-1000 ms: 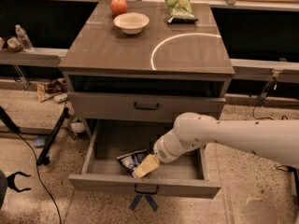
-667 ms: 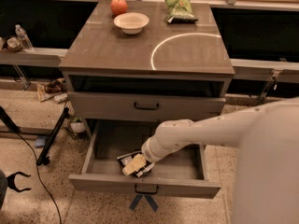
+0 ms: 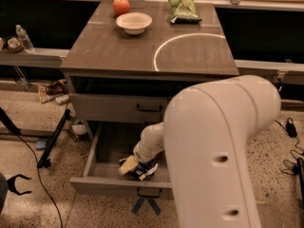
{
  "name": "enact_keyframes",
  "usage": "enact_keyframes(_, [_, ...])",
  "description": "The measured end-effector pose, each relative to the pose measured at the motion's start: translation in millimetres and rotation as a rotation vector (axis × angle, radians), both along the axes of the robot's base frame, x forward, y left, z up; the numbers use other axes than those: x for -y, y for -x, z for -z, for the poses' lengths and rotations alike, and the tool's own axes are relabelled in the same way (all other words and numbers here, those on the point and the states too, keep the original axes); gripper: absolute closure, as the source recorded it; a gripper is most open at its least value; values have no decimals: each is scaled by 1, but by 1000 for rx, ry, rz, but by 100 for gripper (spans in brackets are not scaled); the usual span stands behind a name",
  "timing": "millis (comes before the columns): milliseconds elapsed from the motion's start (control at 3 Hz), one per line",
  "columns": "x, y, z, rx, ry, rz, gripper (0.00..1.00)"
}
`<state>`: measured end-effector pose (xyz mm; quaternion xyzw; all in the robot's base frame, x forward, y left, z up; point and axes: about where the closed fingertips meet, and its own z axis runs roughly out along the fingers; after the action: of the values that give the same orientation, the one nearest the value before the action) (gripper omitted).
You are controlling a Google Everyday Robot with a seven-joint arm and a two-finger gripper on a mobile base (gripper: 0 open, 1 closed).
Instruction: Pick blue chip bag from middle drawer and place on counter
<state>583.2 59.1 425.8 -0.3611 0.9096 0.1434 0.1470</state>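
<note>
The arm's (image 3: 223, 151) thick white segment fills the lower right, closest to the camera, and hides the right end of the drawer (image 3: 104, 186). On the floor just in front of the drawer lies a cross of blue tape (image 3: 146, 205). The drawer stands pulled out, its dark handle (image 3: 148, 192) at the middle of the front panel. The arm's slimmer forearm reaches down into it from the right, and the gripper (image 3: 129, 165), pale yellow at its tip, sits low inside near the front wall. The blue bag (image 3: 146, 171) lies on the drawer floor, touching the gripper on its right side; only a dark crumpled patch with white shows. Whether the gripper is closed on the bag or merely against it, I cannot tell.

Above the open drawer is the shut upper drawer (image 3: 109, 109). The counter (image 3: 114, 51) tops the cabinet, with a white arc (image 3: 164, 49) on its right half. Toward its far edge stand a white bowl (image 3: 134, 22), a red apple (image 3: 121, 5) just behind it, and a green bag (image 3: 183, 8) to the right. A bottle (image 3: 23, 38) stands on the ledge at far left.
</note>
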Motion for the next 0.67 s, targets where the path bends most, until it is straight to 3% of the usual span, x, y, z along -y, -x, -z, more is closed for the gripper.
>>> enact_keyframes(333, [-2,0,27,-35,41,-1,0])
enact_keyframes(667, [-1,2,45,-64,71,-3,18])
